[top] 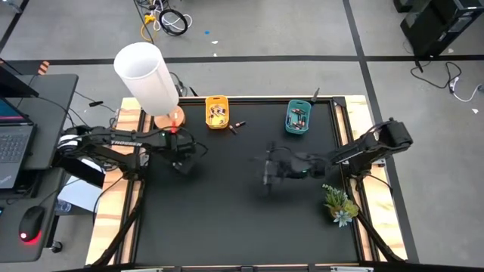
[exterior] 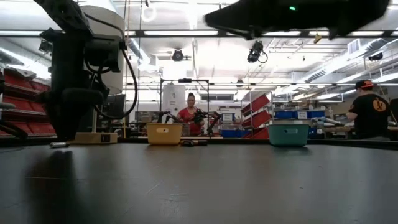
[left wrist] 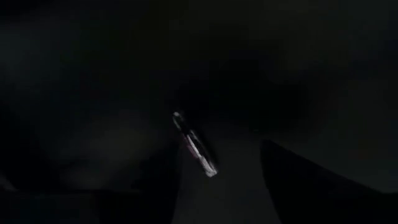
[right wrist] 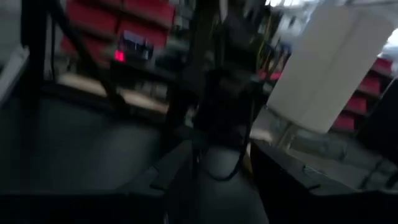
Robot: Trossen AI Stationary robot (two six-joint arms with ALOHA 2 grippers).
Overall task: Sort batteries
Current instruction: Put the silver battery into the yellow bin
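Batteries are seen in three places in the high view: some lie in the yellow bin (top: 217,112) at upper centre, some in the teal bin (top: 297,119) to its right, and two loose batteries (top: 237,125) rest on the black table (top: 227,219) just right of the yellow bin. One more battery (left wrist: 196,144), slim and dark with a pale end, is shown in the left wrist view, lying on the mat between the two dark fingers of the left gripper (top: 184,160); these fingers stand apart, with nothing held. A pick-up by the left arm is judged to be in hand. Lowering and closing on this battery are called for next, then carriage to the matching bin. The right gripper (top: 270,171) hangs over the table's middle, blurred; its state cannot be told.
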